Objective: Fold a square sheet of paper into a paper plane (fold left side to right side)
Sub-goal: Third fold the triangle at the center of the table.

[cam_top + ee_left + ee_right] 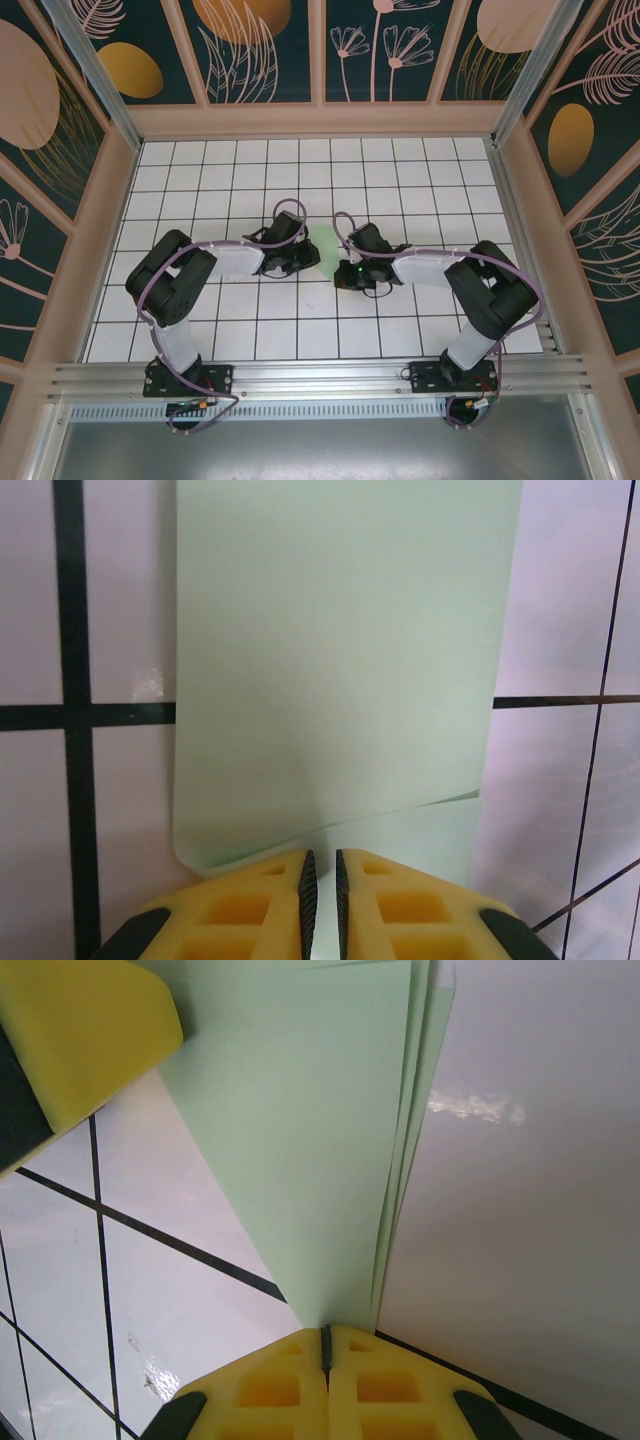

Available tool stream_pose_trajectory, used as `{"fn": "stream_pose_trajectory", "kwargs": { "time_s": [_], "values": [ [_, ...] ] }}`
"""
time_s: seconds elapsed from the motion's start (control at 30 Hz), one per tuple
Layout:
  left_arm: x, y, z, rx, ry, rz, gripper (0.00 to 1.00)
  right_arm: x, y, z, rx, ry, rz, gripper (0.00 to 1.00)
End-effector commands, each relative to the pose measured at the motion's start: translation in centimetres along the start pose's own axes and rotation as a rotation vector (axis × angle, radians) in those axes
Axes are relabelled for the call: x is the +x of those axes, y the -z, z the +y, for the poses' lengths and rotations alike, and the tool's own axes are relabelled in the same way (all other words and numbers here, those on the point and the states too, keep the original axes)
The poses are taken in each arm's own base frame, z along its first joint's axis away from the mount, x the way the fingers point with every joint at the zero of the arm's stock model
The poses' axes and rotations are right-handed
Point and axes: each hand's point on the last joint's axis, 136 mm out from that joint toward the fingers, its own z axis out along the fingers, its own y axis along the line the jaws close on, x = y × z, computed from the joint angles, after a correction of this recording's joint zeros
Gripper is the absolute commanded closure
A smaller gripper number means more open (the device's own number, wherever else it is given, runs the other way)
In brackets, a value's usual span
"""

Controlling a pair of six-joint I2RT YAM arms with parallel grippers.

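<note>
The pale green sheet of paper [328, 243] lies folded on the white tiles between my two grippers. In the left wrist view the sheet of paper [340, 660] has a rounded, uncreased fold on its left and a raised upper layer. My left gripper [322, 858] is closed to a thin slit on that layer's near edge. Seen from above, the left gripper [310, 260] is at the paper's left side and the right gripper [342, 276] at its near right. The paper [310, 1140] narrows to a point at my shut right gripper [326, 1332]. A left finger [85, 1035] is at its left edge.
The white grid-tiled floor [300, 170] is boxed in by wood-framed patterned walls [320, 120] at the back and both sides. An aluminium rail [320, 375] carrying both arm bases runs along the near edge. Open tiles stretch behind the paper and to either side.
</note>
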Motion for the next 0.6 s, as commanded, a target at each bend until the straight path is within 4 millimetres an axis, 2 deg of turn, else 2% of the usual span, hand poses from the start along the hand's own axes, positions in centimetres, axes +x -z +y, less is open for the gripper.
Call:
{"fn": "stream_pose_trajectory", "kwargs": {
  "time_s": [0.0, 0.2, 0.3, 0.57],
  "values": [
    [-1.1, -0.2, 3.8, -0.126, 0.003, -0.041, 0.81, 7.3, -0.9, -6.9, 0.26, -0.085, 0.226, 0.96],
    [-1.3, -0.3, 5.9, -0.166, 0.007, -0.042, 0.81, 7.4, -0.9, -7.0, 0.261, -0.084, 0.228, 0.96],
    [-2.1, -0.2, 6.4, -0.177, 0.01, -0.051, 0.8, 7.4, -0.8, -6.8, 0.254, -0.078, 0.23, 0.96],
    [-4.1, 0.3, 6.6, -0.188, 0.002, -0.068, 0.77, 7.7, -0.7, -6.5, 0.233, -0.075, 0.217, 0.96]
  ]
}}
